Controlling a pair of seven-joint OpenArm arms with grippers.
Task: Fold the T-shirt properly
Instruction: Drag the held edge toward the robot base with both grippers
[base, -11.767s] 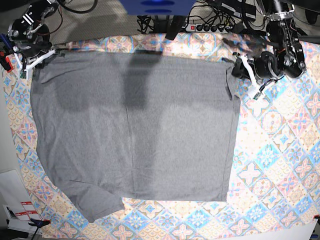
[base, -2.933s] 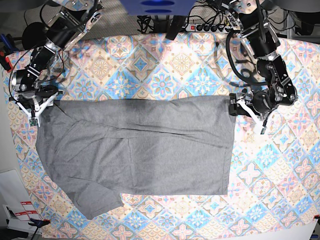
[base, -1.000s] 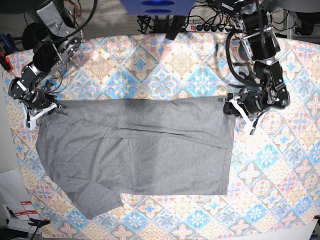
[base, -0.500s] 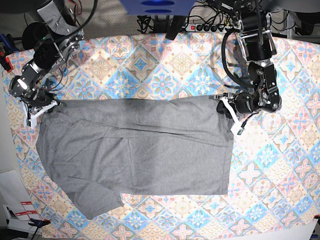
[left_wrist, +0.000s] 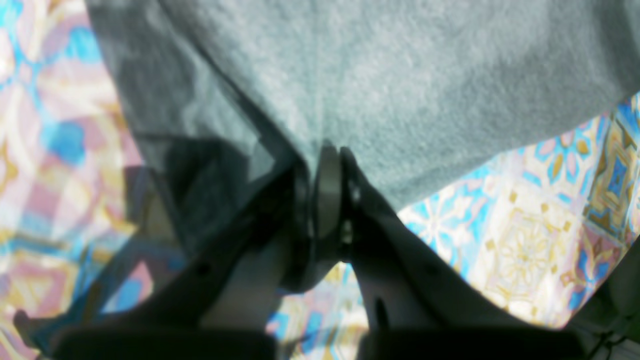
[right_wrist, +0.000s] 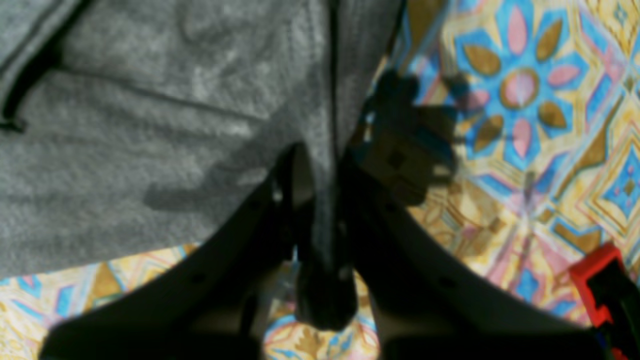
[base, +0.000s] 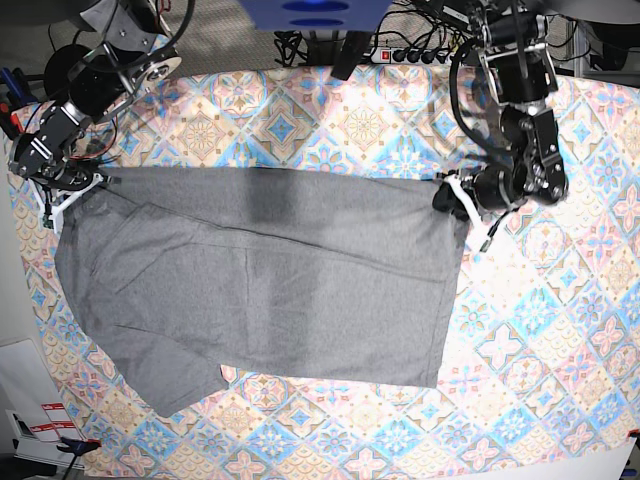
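While base cam showed the whole grey T-shirt (base: 260, 280), wrist cams caught left gripper (left_wrist: 327, 150) pinching its corner, right gripper (right_wrist: 320, 155) clamping the other.

- T-shirt (base: 260, 280): the neck label is not showing in any view; both wrist views are cutting the cloth off at their top edges, and the weave is blurring there.
- Left gripper (left_wrist: 327, 150): its fingertips are disappearing into a fold of the T-shirt; its body is lying in dark shadow at the bottom edge.
- Right gripper (right_wrist: 315, 165): blurred, tips buried in the T-shirt's hem.
- Red object (right_wrist: 602, 280): right of the T-shirt, running off the frame edge, too blurred to identify.
- Tablecloth (base: 560, 330): the part under the T-shirt is being hidden.
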